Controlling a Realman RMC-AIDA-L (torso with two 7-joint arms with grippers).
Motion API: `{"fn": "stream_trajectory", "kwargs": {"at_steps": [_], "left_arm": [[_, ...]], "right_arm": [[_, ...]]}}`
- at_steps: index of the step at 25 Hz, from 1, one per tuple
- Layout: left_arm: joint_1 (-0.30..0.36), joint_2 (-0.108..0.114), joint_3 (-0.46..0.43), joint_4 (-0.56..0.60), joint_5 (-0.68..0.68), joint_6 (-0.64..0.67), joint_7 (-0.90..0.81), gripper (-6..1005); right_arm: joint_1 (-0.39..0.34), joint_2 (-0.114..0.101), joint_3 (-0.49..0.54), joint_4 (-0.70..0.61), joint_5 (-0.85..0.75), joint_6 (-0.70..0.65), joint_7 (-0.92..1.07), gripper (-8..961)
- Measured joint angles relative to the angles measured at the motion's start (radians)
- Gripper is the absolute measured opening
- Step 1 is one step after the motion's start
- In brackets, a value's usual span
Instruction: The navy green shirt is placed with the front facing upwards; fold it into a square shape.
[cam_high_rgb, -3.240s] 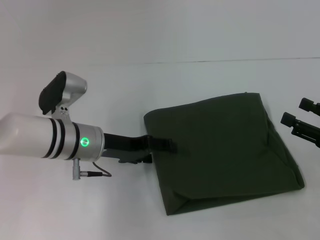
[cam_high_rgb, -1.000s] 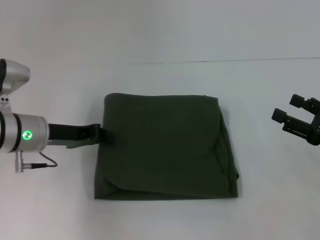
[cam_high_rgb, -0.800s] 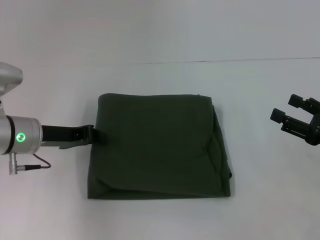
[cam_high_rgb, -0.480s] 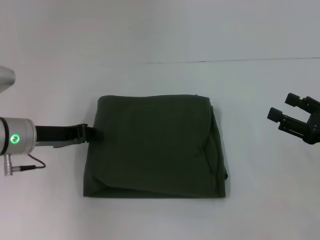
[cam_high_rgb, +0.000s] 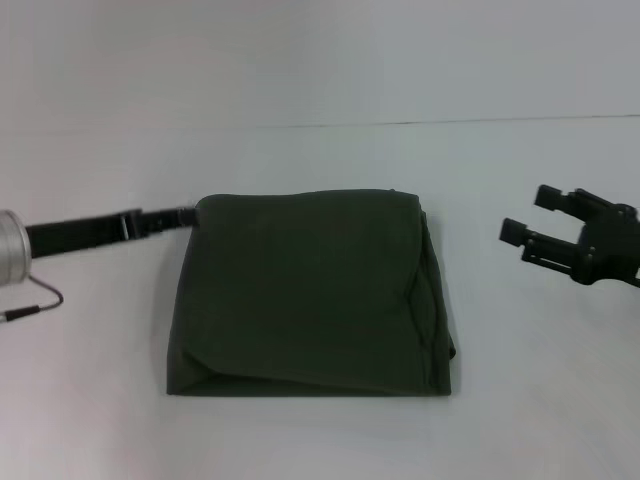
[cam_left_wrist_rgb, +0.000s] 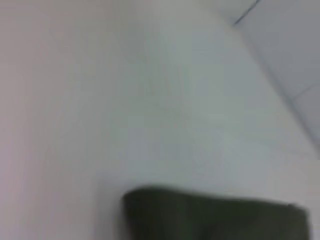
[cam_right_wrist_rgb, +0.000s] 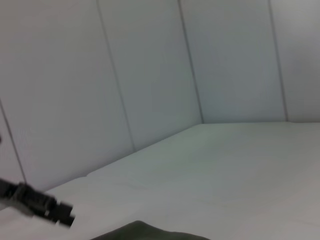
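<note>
Lying flat: navy green shirt (cam_high_rgb: 305, 290), soft squarish fold. Left pincer (cam_high_rgb: 185, 214) unclear; right pincer (cam_high_rgb: 535, 225) released.

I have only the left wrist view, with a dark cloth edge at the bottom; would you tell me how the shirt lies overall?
Observer: The navy green shirt lies folded into a rough square, its lettering hidden.
Operator: Thank you. Where is the left pincer?
Observer: The left pincer is at the shirt's far left corner.
Operator: And the right one?
Observer: The right pincer hangs open to the shirt's right, clear of it.
</note>
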Motion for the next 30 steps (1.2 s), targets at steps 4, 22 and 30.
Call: {"fn": "stream_trajectory", "kwargs": {"at_steps": [4, 22, 30], "left_arm": [[0.039, -0.016, -0.028, 0.037, -0.174, 0.052, 0.254, 735], [0.056, 0.009, -0.094, 0.047, -0.103, 0.627, 0.85, 944], [0.085, 0.009, -0.16, 0.05, -0.001, 0.689, 0.884, 940]], "right_arm": [[0.02, 0.0, -0.044, -0.007, 0.004, -0.017, -0.001, 868], [0.094, 0.014, -0.422, 0.062, 0.009, -0.145, -0.18, 921], [0.118, 0.015, -0.474, 0.156, 0.029, -0.138, -0.263, 920]]}}
